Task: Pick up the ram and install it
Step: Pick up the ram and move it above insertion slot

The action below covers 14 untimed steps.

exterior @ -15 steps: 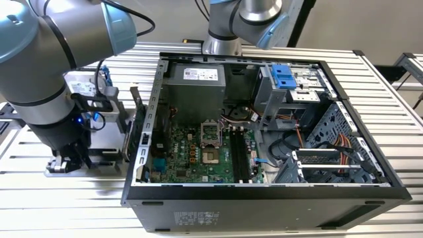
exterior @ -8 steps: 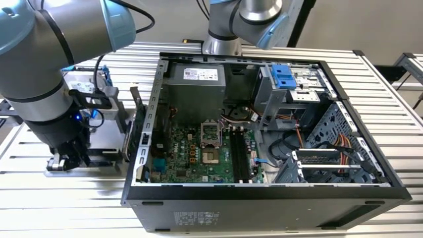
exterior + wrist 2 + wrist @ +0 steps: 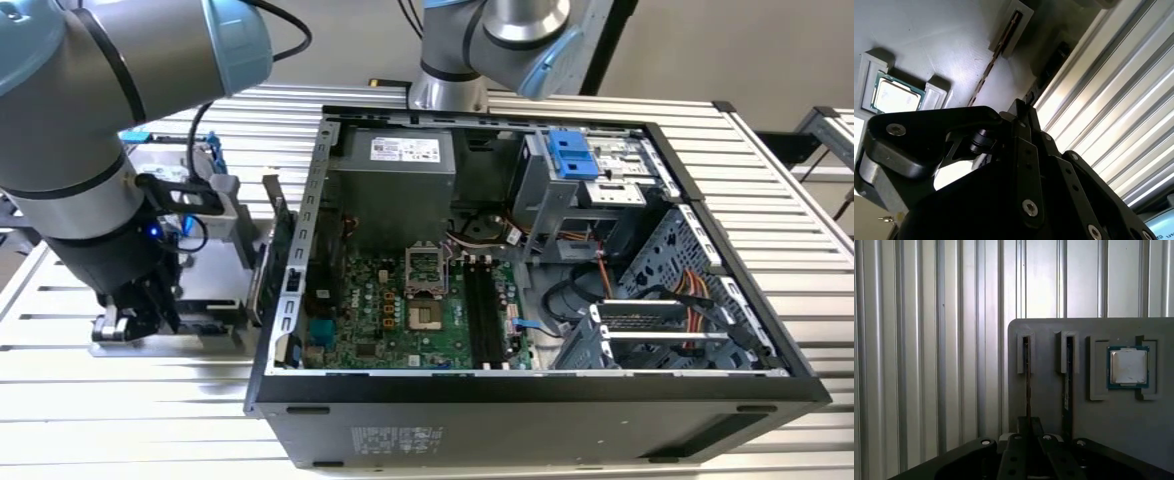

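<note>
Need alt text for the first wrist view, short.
Black gripper poised over a grey holder tray on a ribbed metal table, in line with a ram stick standing on edge in its slot; a second stick and a silver processor chip sit alongside.

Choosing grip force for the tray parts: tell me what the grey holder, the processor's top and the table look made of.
Grey holder: likely matte plastic, possibly printed; fine surface texture in the second wrist view.
Processor top: silver metal, dull sheen.
Table: ribbed bare metal, probably aluminium, bright streaky reflections.
</note>
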### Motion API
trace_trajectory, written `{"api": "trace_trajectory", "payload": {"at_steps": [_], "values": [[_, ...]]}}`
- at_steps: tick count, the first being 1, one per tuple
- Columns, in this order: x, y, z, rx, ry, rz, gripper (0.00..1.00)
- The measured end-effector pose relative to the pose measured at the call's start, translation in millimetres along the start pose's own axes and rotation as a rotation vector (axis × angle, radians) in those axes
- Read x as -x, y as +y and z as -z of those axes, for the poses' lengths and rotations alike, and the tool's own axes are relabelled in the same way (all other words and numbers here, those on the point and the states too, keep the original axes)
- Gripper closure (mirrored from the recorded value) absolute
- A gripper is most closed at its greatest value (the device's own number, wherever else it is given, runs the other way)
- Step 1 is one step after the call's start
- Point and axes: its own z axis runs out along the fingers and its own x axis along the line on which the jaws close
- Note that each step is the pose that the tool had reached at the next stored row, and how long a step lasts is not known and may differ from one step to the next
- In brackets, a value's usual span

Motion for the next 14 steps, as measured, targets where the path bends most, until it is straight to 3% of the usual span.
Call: {"api": "trace_trajectory", "payload": {"at_steps": [14], "values": [[-0.3,0.4,8.3,0.0002,0.0003,0.0,1.0]]}}
